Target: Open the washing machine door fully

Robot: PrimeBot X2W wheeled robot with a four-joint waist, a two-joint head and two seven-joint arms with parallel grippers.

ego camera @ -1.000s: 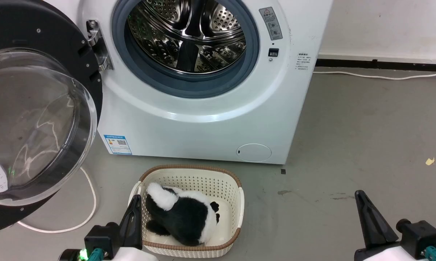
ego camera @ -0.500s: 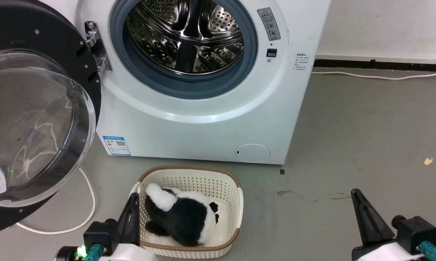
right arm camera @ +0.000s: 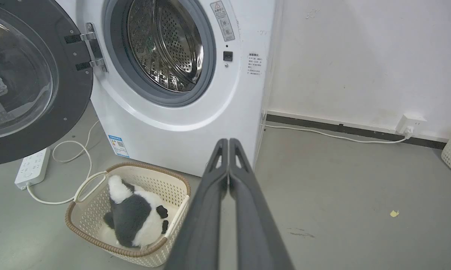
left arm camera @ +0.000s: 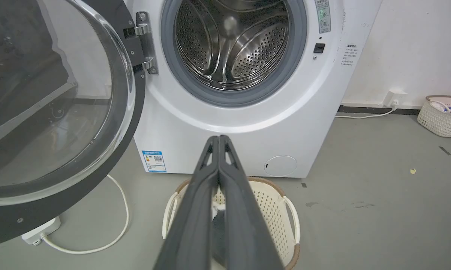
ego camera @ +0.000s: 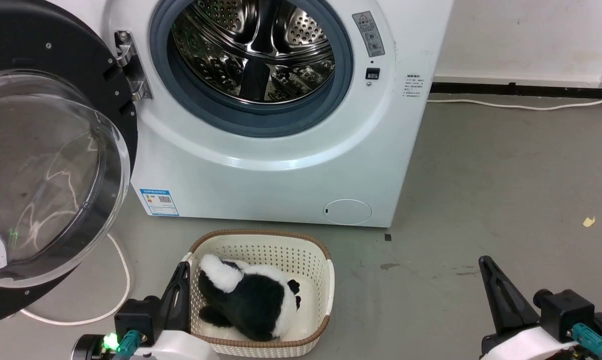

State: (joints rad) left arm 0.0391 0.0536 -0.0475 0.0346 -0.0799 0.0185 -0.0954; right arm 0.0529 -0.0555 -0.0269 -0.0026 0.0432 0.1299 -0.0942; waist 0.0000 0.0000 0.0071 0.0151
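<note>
Left claw (left arm camera: 218, 138) and right claw (right arm camera: 228, 140), closed and empty, seemingly clear of the wide-open washing machine door (ego camera: 45, 165).

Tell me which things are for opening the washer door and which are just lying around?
For the job: washing machine door, washing machine, left gripper, right gripper.
Just lying about: basket, plush panda, white cable, power strip, yellow scrap.

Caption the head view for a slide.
Door open, panda in basket before washer, left hand and right hand shut.
</note>
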